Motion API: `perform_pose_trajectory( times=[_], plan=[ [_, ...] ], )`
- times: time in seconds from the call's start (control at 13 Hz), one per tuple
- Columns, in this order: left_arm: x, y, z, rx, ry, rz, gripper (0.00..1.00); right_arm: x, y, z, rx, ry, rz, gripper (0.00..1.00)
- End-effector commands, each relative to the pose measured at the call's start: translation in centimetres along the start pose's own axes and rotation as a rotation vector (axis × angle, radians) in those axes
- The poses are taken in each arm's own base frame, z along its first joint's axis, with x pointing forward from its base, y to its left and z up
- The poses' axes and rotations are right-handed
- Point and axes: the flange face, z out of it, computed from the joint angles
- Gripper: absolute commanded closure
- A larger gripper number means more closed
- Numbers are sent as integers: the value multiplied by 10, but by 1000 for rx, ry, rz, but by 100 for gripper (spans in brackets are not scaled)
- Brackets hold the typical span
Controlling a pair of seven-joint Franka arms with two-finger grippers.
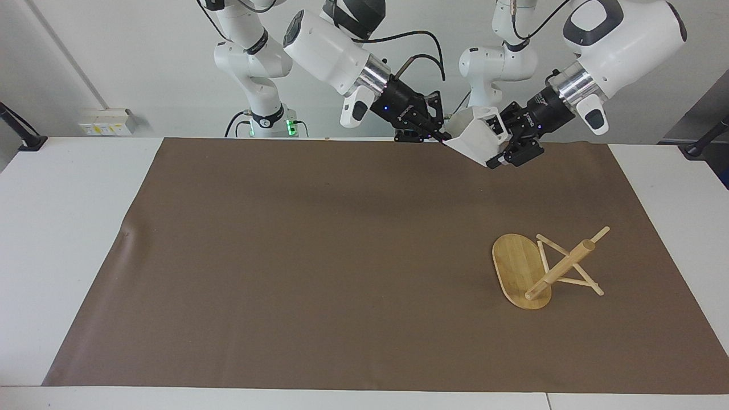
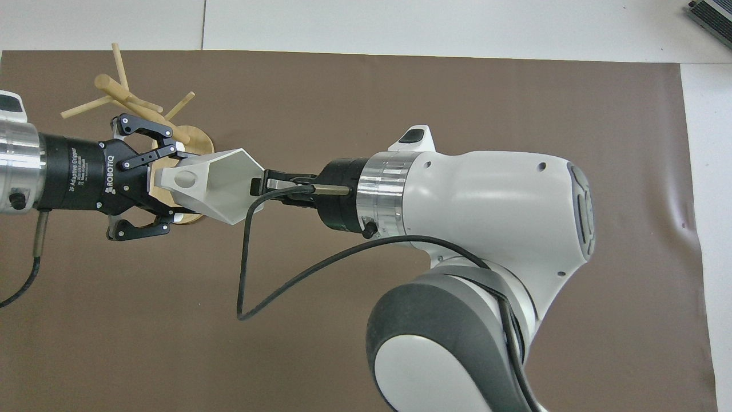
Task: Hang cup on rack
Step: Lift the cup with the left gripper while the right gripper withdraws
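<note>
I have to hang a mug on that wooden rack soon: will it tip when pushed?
Probably somewhat. The rack has a tall post on a flat oval base, so a push high up could rock it. It looks stiff and light; its thin pegs might snap.

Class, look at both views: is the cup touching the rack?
Apart. The facing view shows the cup held in the air between both grippers, with bare mat between it and the rack standing on the table.
</note>
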Motion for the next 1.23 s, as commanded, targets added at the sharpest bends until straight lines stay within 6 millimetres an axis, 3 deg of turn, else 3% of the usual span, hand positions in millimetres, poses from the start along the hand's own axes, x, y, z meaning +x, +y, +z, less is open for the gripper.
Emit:
perform_pose_trajectory(
  times=[0.0, 0.39, 0.69, 0.77, 0.85, 1.16],
  plan=[
    [-2, -3, -2, -29, -18, -46, 100, -4, -3, 2, 11, -7, 23, 73],
    [1, 0, -5, -54, -18, -171, 100, -3, -2, 1, 10, -6, 7, 59],
    [9, 8, -7, -129, -10, -421, 100, -2, -2, 1, 10, -4, 5, 45],
    [13, 9, -6, -158, 23, -473, 100, -2, -2, 1, 10, -4, 7, 21],
    [16, 11, -5, -177, 33, -522, 100, -2, -1, 0, 10, -3, 6, 10],
    [34, 25, 5, -237, 79, -716, 100, 4, 4, -2, 8, 1, 17, 0]
  ],
)
